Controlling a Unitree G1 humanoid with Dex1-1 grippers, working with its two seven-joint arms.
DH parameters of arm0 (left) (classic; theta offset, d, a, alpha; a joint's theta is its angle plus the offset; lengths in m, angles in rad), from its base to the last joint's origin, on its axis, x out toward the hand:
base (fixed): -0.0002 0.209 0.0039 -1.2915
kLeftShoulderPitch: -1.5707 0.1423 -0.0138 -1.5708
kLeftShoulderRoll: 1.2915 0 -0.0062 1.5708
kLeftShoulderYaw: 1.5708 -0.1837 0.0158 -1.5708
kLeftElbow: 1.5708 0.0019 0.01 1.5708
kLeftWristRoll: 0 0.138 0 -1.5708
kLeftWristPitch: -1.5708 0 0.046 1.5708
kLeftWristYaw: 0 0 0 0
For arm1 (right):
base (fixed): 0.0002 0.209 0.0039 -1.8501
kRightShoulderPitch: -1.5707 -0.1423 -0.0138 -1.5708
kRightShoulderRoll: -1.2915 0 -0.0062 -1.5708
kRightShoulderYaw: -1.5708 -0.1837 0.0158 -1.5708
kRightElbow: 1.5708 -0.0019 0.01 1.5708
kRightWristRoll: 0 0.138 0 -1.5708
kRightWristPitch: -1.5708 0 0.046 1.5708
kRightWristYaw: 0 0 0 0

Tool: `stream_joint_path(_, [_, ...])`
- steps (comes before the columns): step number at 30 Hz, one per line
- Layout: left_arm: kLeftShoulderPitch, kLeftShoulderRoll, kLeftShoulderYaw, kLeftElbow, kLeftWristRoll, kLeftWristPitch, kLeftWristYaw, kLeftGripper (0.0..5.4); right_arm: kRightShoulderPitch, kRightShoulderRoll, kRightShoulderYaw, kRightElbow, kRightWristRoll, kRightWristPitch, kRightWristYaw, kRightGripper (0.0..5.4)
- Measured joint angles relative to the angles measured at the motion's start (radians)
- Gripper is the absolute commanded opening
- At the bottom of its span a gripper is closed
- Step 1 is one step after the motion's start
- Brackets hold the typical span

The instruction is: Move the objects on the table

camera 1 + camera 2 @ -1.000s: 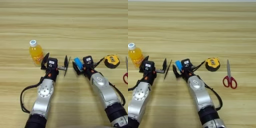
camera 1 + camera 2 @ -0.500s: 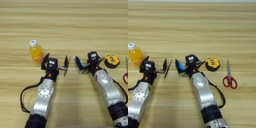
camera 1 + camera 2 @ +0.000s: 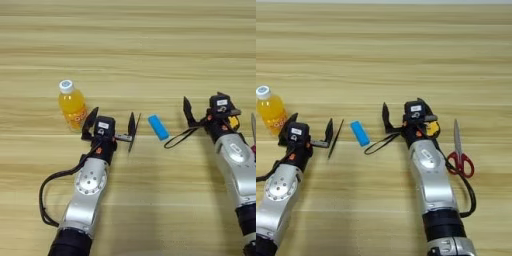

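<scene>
1. The left gripper (image 3: pixel 111 127) hovers low over the table (image 3: pixel 130 60) with its two black fingers spread wide; nothing is between them.
2. The orange-juice bottle (image 3: pixel 72 105) stands upright just beyond the left gripper's outer finger, on its far-left side, close to that finger; contact cannot be confirmed.
3. The thin dark stick (image 3: pixel 335 138) lies on the wood right beside the left gripper's inner finger, on the side toward the right arm, running at a slight slant away from the robot.
4. The blue bar (image 3: pixel 158 127) lies flat and free between the two grippers, nearer the left one, just past the stick and touching neither gripper.
5. The right gripper (image 3: pixel 405 115) stands with its fingers apart, holding nothing. One finger rises on its inner side, toward the blue bar.
6. The tape measure (image 3: pixel 432 128) sits right against the right gripper's outer side, mostly hidden behind the gripper housing. Its black strap (image 3: pixel 378 143) trails along the wood from under the gripper toward the blue bar, ending short of it.
7. Red-handled scissors (image 3: pixel 458 152) lie closed, farther out on the right gripper's outer side, apart from it.
8. The surface is light wood with horizontal plank grain and fills the whole view.
</scene>
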Motion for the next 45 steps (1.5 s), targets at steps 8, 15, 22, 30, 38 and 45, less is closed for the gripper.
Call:
stream_joint_path(8, [0.010,0.004,-0.003,-0.018,0.000,0.017,-0.001,5.40,0.000,-0.049,-0.084,0.013,0.027,-0.023,-0.015,5.39])
stream_joint_path(15, [0.070,0.005,-0.037,-0.115,0.000,0.100,-0.026,5.40,0.000,-0.051,-0.094,0.031,0.034,-0.027,-0.016,5.39])
stream_joint_path(22, [0.137,0.019,-0.089,-0.206,0.042,0.227,-0.036,5.40,0.000,-0.049,-0.097,0.029,0.036,-0.027,-0.034,5.39])
stream_joint_path(30, [0.170,0.057,-0.130,-0.239,0.109,0.337,-0.047,5.40,0.000,-0.047,-0.107,0.017,0.039,-0.027,-0.055,5.39])
stream_joint_path(38, [0.162,0.064,-0.136,-0.201,0.111,0.352,-0.054,5.40,0.000,-0.045,-0.114,0.008,0.042,-0.026,-0.059,5.39])
stream_joint_path(45, [0.117,0.057,-0.124,-0.140,0.098,0.335,-0.068,5.40,0.000,-0.038,-0.113,-0.001,0.042,-0.023,-0.061,5.39])
